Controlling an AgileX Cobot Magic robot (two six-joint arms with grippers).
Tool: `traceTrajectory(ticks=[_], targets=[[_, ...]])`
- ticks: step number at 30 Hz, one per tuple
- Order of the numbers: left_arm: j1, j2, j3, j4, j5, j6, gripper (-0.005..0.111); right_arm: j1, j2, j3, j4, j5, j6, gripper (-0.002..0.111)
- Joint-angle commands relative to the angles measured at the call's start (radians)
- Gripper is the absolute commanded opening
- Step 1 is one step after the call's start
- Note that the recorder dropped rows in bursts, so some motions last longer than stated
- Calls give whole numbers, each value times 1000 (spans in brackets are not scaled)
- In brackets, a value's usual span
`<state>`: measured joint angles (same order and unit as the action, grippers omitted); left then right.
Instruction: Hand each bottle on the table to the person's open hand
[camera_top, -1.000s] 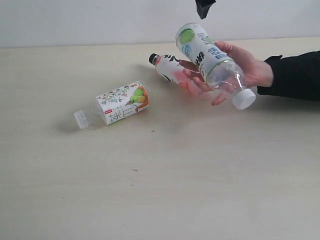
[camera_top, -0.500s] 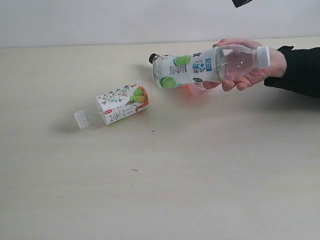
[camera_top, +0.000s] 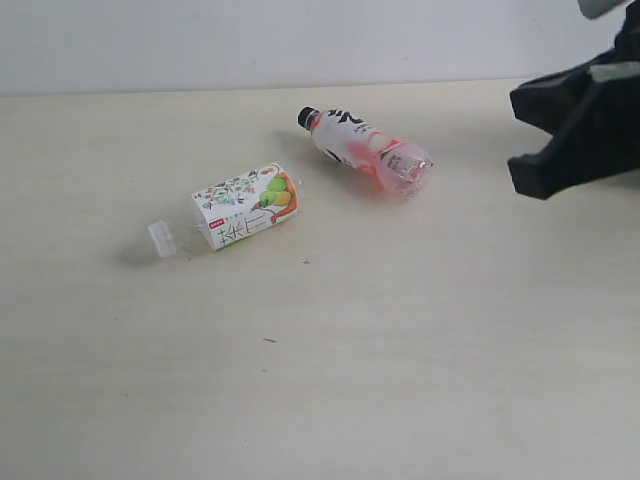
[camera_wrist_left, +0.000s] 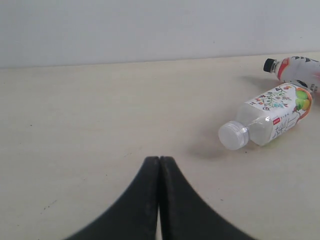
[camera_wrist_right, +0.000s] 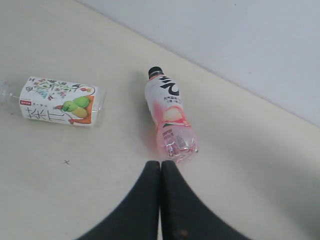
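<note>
Over the exterior view, the pink bottle with the black cap (camera_top: 365, 150) lies on its side on the table (camera_top: 420, 380), base toward my right arm (camera_top: 580, 130) at the right edge, the floral bottle (camera_top: 245, 208) further left; no open hand shows. From the left wrist, the left gripper (camera_wrist_left: 159, 160) is closed tip to tip on nothing, the floral bottle well off to one side. From the right wrist, the right gripper (camera_wrist_right: 160, 163) is likewise pressed together and empty, the pink bottle's base just beyond its tips, long axis running nearly straight away, so I judge this arm the nearer.
</note>
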<state>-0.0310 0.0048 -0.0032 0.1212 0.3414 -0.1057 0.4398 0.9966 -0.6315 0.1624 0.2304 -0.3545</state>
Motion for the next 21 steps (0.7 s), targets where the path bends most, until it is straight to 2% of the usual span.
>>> traceTrajectory(ticks=[1, 8, 16, 21], targets=[[3, -5, 3, 5, -7, -4, 3, -4, -43, 100, -7, -127, -12, 0], [3, -5, 3, 5, -7, -4, 3, -4, -115, 125, -5, -158, 7, 0], [3, -5, 3, 5, -7, -4, 3, -4, -313, 146, -3, -148, 26, 0], [3, -5, 3, 5, -7, -4, 3, -4, -409, 278, -2, -290, 88, 0]])
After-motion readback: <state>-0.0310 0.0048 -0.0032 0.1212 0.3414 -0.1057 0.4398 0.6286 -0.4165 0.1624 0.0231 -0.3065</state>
